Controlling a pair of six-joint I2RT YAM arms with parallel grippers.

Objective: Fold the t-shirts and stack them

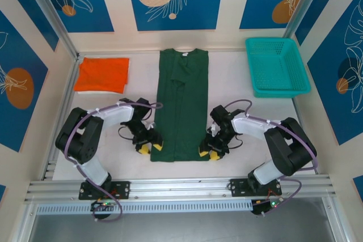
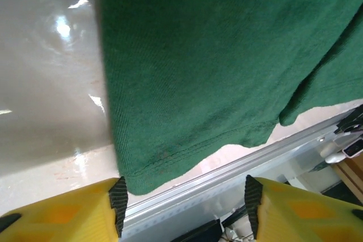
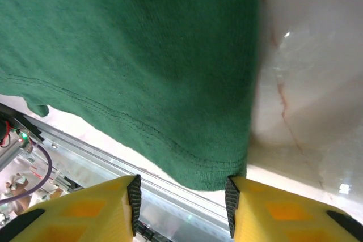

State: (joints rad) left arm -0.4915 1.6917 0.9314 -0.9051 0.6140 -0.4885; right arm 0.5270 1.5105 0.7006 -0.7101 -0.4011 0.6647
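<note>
The dark green t-shirt (image 1: 182,103) lies flat in the table's middle as a long strip, neck at the far end, sleeves folded inward. My left gripper (image 1: 151,148) sits at its near left hem corner (image 2: 142,182), jaws open, the corner just ahead of the left pad. My right gripper (image 1: 209,152) is at the near right hem corner (image 3: 218,177), open, with the corner between its pads and touching the right pad (image 3: 231,205). The orange t-shirt (image 1: 102,74) rests folded at the back left.
A teal mesh basket (image 1: 277,66) stands at the back right. The aluminium rail (image 1: 181,188) runs along the table's near edge just behind both grippers. Side walls close in the table left and right.
</note>
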